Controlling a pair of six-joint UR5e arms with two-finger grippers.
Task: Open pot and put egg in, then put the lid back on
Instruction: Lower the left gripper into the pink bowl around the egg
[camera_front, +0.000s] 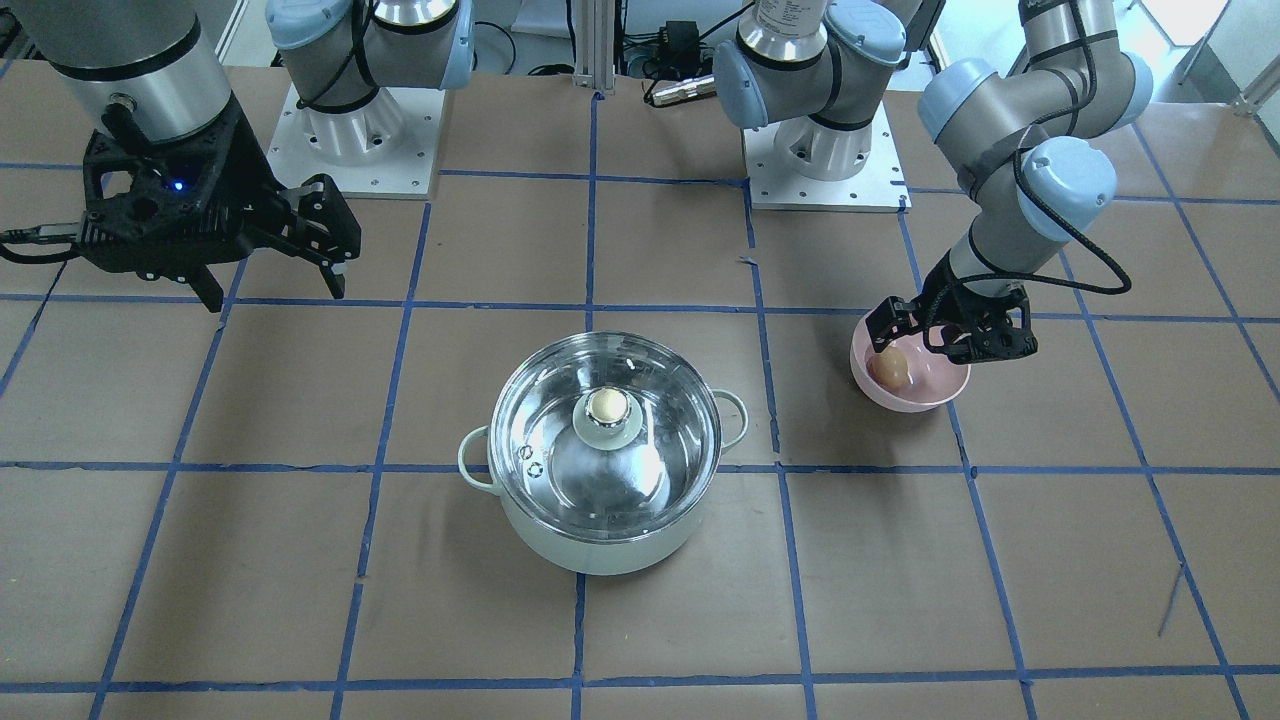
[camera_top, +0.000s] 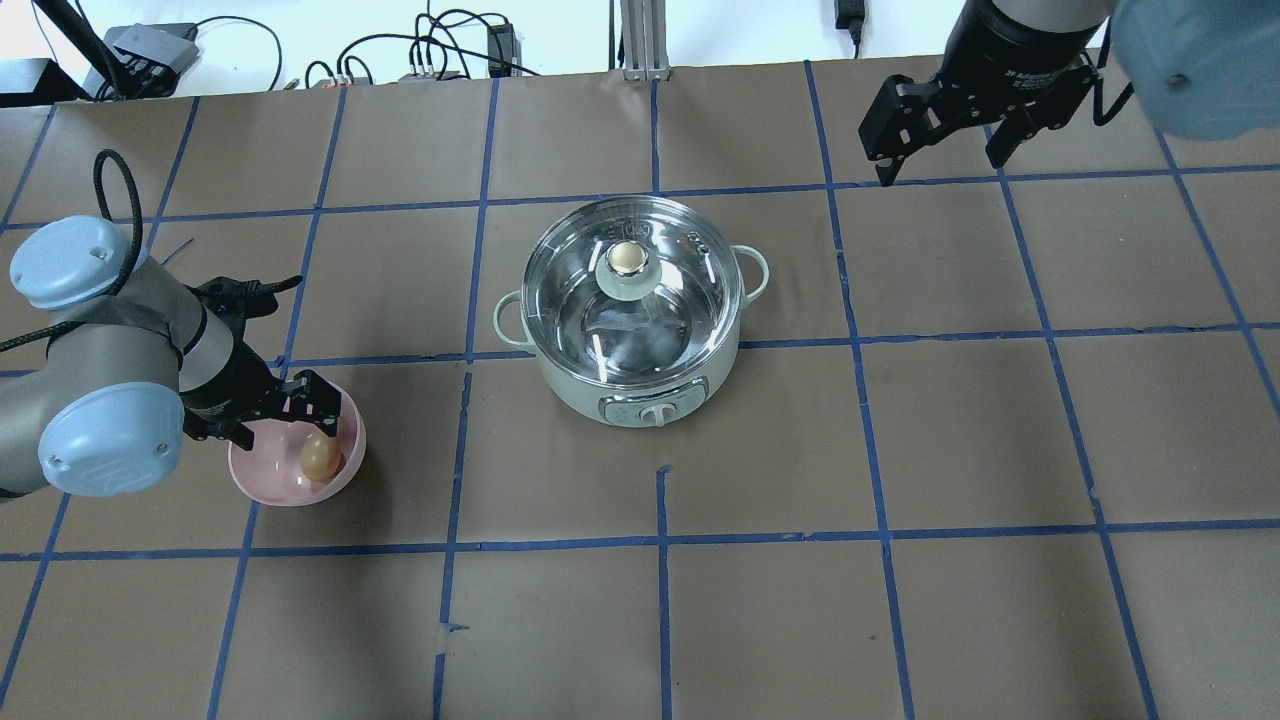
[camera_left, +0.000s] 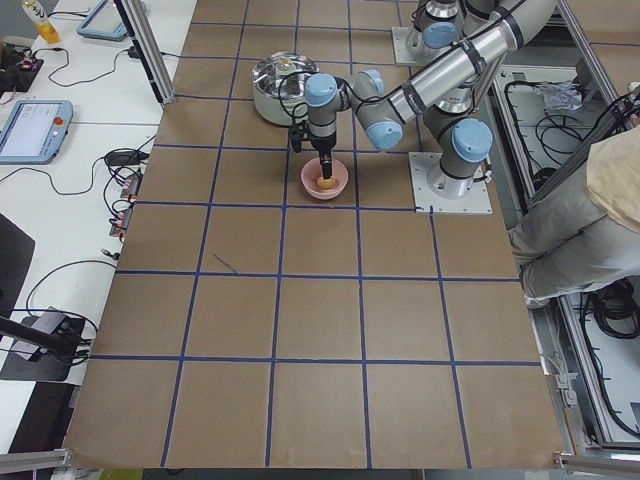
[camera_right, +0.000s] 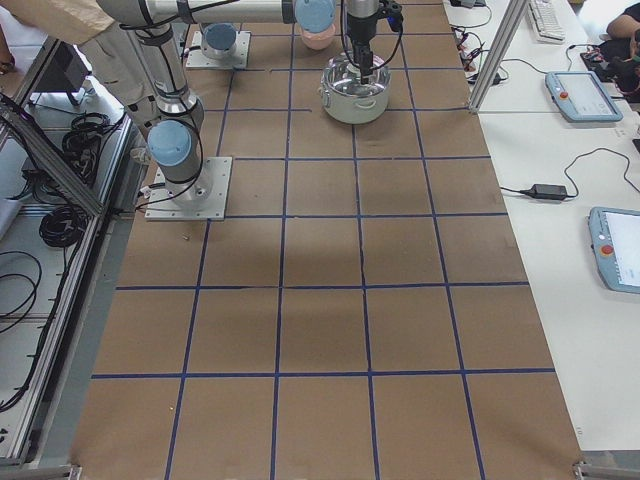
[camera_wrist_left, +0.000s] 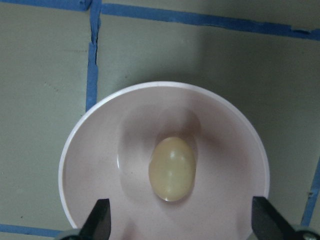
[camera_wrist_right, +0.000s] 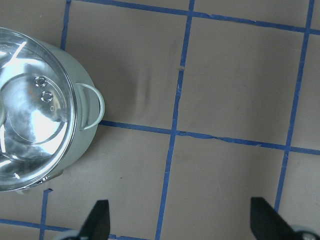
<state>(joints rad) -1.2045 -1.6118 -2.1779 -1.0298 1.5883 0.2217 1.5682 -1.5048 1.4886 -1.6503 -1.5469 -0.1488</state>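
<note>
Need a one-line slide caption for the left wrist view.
Left hand, open wide, poised over the egg lying in the pink bowl, not yet gripping it.

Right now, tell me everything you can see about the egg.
The egg is a small tan oval with a smooth, slightly glossy shell, with no crack showing. It lies on its side in the bottom of the pink bowl, touching only the bowl. The left claw hangs open over it, its jaws wide on either side, not touching.
</note>
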